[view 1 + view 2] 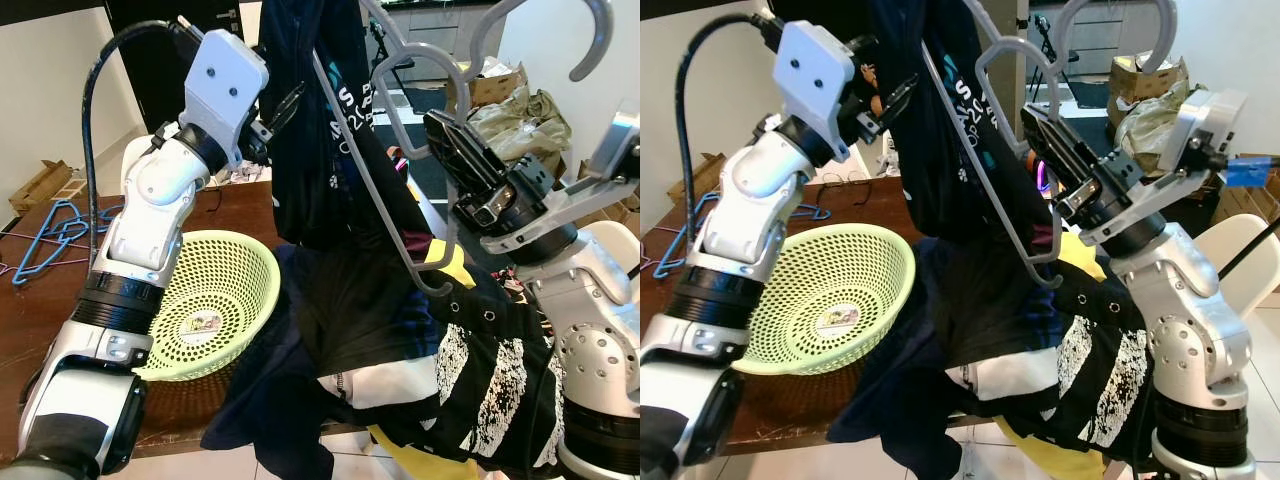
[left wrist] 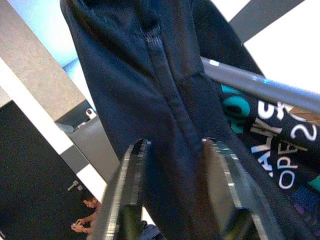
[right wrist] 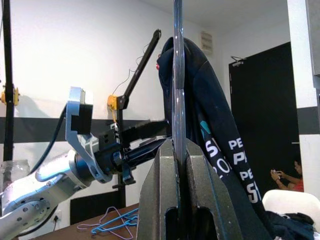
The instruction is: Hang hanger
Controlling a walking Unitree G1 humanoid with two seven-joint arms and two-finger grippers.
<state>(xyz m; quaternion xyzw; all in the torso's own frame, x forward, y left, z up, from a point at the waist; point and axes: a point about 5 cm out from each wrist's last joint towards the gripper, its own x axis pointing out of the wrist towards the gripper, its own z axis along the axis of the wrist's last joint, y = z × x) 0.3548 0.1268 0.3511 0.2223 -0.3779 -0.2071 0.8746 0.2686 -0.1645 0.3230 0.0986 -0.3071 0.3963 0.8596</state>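
A dark brown wooden counter (image 1: 30,330) spans the lower part of the scene. A heap of dark clothing with white-and-black print and yellow patches (image 1: 400,380) spills over its near edge.

Above the heap hangs a dark navy shirt with teal and white lettering (image 1: 320,130), draped on a grey plastic hanger (image 1: 385,200). The hanger is held up in the air, tilted, with its lower corner reaching down just above the pile and its hook end up near the top of the head views. Its large grey hook (image 1: 590,40) curves at the upper right, apart from the arms.

On the counter to the left of the clothes sits a round lime-green perforated plastic basket (image 1: 225,290), with a small label showing on its floor. It touches the edge of the dark heap.

The silver left arm rises in front of the basket. Its left gripper (image 1: 275,115) is at the navy shirt's left edge. In the left wrist view, its fingers (image 2: 127,190) stand apart, released, with a fold of the navy fabric running between them.

The right gripper (image 1: 1050,150) reaches in from the right. In the right wrist view, its fingers (image 3: 160,195) are clenched tight on the thin grey bar of the hanger, which stands straight up between them.

A bundle of light blue wire hangers (image 1: 50,240) lies on the far left of the counter, well apart from the basket.

A person (image 3: 292,175) sits small in the background by a dark doorway.
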